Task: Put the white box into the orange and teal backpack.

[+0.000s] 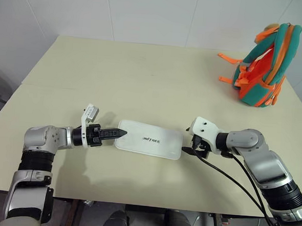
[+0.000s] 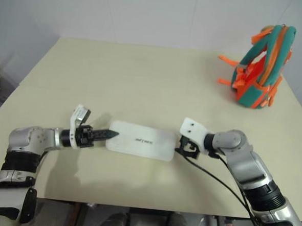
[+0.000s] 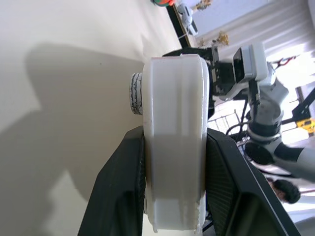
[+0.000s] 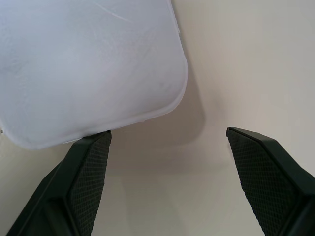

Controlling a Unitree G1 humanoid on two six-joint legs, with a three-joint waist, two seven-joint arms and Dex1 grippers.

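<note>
White box [image 1: 149,139] held level just above table near its front edge, long axis 9-to-3, lettering up. Beige table [image 1: 143,76], white wall behind. L gripper [image 1: 120,133] at box's 9 o'clock end, fingers clamped on that end. R gripper [image 4: 167,182] at 3 o'clock end, fingers spread wide, gripping nothing. Orange and teal backpack [image 1: 264,68] upright at approx 1 o'clock, well apart; bare table between.

Right gripper spread wide by a corner of the white box

The right gripper [image 4: 167,184] has its two black textured fingers [image 4: 86,184] set far apart over the pale table [image 4: 246,64]. A rounded corner of the white box [image 4: 83,64] lies just ahead of one fingertip, seemingly raised, casting a soft shadow on the surface below.
</note>
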